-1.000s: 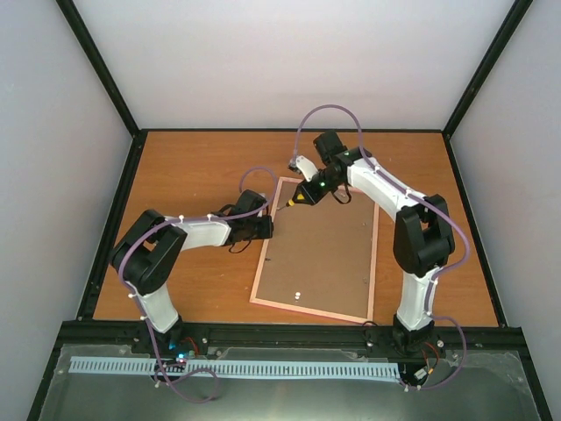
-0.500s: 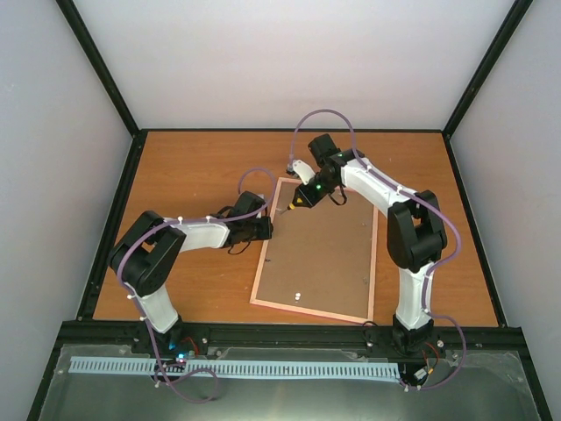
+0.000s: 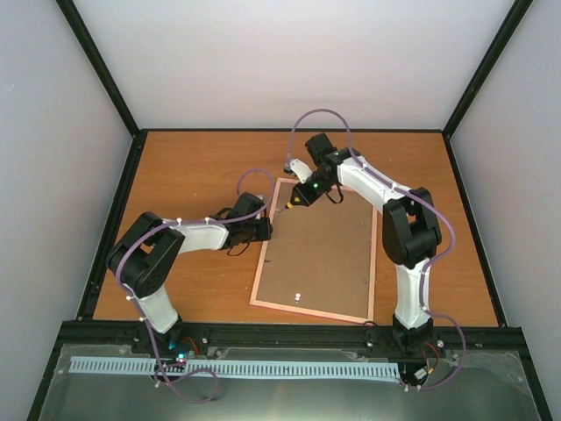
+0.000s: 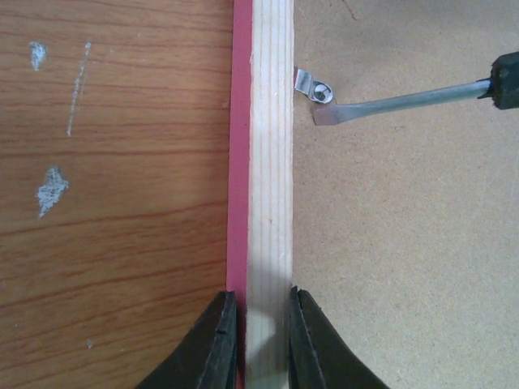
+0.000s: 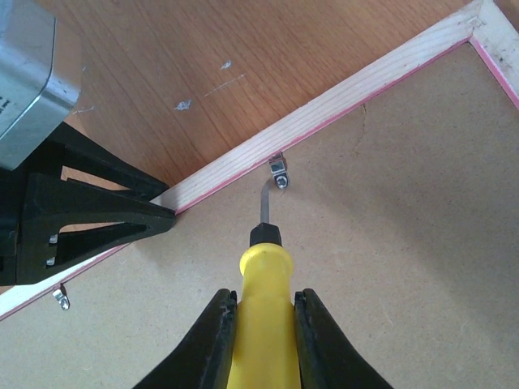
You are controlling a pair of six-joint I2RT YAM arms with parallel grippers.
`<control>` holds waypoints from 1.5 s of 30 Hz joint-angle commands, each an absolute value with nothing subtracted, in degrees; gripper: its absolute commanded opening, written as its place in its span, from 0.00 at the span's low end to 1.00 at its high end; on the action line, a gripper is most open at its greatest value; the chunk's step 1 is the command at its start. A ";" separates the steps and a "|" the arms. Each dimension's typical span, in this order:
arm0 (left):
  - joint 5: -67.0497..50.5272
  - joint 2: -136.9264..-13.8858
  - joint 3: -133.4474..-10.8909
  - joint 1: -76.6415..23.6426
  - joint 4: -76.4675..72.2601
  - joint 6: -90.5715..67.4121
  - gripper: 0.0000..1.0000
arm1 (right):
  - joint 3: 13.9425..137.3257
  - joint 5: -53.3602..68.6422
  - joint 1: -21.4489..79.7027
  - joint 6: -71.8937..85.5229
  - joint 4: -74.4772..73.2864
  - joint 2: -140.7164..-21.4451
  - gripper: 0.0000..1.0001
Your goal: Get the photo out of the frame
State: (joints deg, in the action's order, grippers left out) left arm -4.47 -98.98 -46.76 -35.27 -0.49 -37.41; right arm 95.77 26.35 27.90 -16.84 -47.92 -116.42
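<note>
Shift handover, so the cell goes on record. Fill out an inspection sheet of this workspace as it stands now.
Surface: wooden table, with a few pale scuff marks.
Job's things: frame lies face down, brown backing board up; metal retaining clip on the rail nearest the left arm; photo hidden under the board.
Clutter: nothing seen.
Grippers: left gripper clamped across the frame's rail; right gripper shut on a yellow-handled flat screwdriver, tip beside the clip.
Cables: purple cables loop along both arms.
Surroundings: white walls, black corner posts, metal shelf by the arm bases.
</note>
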 commanded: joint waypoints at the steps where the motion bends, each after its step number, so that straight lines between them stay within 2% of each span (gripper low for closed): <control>1: -6.41 -98.84 -44.79 -36.10 4.40 -39.81 0.01 | 97.03 24.95 28.65 -16.11 -47.81 -118.49 0.03; 12: -6.42 -99.17 -44.83 -36.12 4.38 -39.55 0.01 | 97.04 23.56 29.08 -15.40 -47.57 -119.24 0.03; 25: -6.31 -99.50 -44.08 -36.11 3.70 -39.52 0.01 | 95.99 12.04 29.09 -11.18 -46.93 -116.62 0.03; 34: -6.30 -99.89 -43.96 -36.11 3.37 -39.72 0.01 | 96.13 11.71 29.09 -11.21 -47.55 -115.85 0.03; 45: -5.46 -99.81 -46.16 -36.12 4.70 -39.30 0.01 | 82.56 15.49 29.00 -14.72 -47.11 -99.11 0.03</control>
State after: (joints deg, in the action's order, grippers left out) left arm -4.32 -98.72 -46.04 -35.29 -1.39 -37.60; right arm 87.22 16.10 28.99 -12.99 -46.94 -107.02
